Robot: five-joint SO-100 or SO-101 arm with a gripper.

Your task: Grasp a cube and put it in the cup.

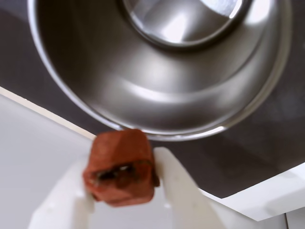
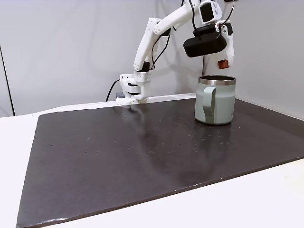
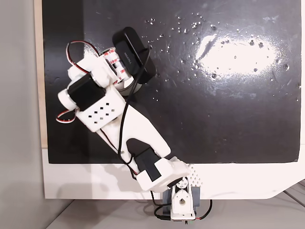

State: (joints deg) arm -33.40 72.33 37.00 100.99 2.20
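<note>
Gripper (image 1: 125, 183) clamped on cube (image 1: 121, 167), held above cup's (image 2: 215, 99) steel rim. Cup stands upright on dark mat (image 2: 142, 152), near its far right edge in a fixed view.

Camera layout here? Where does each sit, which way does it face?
Wrist view: on the gripper, looking down past white fingers clamping the small reddish-brown cube into the steel-lined cup.
A fixed view: table-level front, facing the arm's base; sage-green cup, cube.
A fixed view: overhead, looking straight down; arm over black mat.
Shared: arm, mat.
</note>
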